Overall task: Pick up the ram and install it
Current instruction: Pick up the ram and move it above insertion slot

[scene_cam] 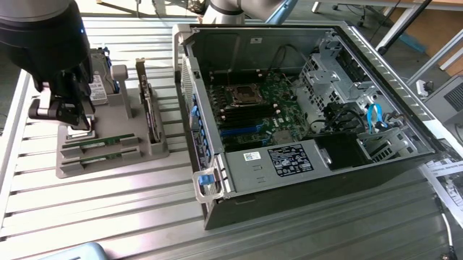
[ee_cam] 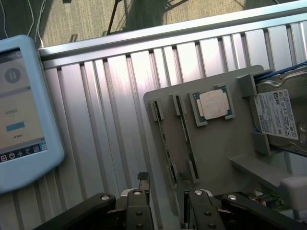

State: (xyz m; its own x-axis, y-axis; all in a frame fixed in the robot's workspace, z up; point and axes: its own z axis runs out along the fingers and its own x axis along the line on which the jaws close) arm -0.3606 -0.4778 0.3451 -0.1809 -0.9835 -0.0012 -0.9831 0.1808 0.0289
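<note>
Two ram sticks lie edge-up in slots of a grey holder point(scene_cam: 148, 151): ram point(scene_cam: 97, 142) and a second ram point(scene_cam: 101, 157) in front of it. In the wrist view they show as the ram point(ee_cam: 163, 136) and the second ram point(ee_cam: 184, 129) beside it. My gripper point(scene_cam: 78, 120) hangs over the holder's end at the exterior view's left, just above the sticks. In the wrist view the gripper point(ee_cam: 168, 194) stands open over the near ends of the sticks, with nothing between its fingers point(ee_cam: 140, 203). The open computer case point(scene_cam: 376, 70) with its motherboard point(scene_cam: 253, 105) lies at the exterior view's right.
On the holder point(ee_cam: 225, 148) also sit a square silver CPU point(ee_cam: 213, 105), a hard drive point(ee_cam: 280, 112) and an upright expansion card point(scene_cam: 148, 105). A light-blue touchscreen pendant point(ee_cam: 24, 105) lies on the ribbed metal table point(scene_cam: 108, 211). Papers point(scene_cam: 448, 184) lie at the exterior view's right.
</note>
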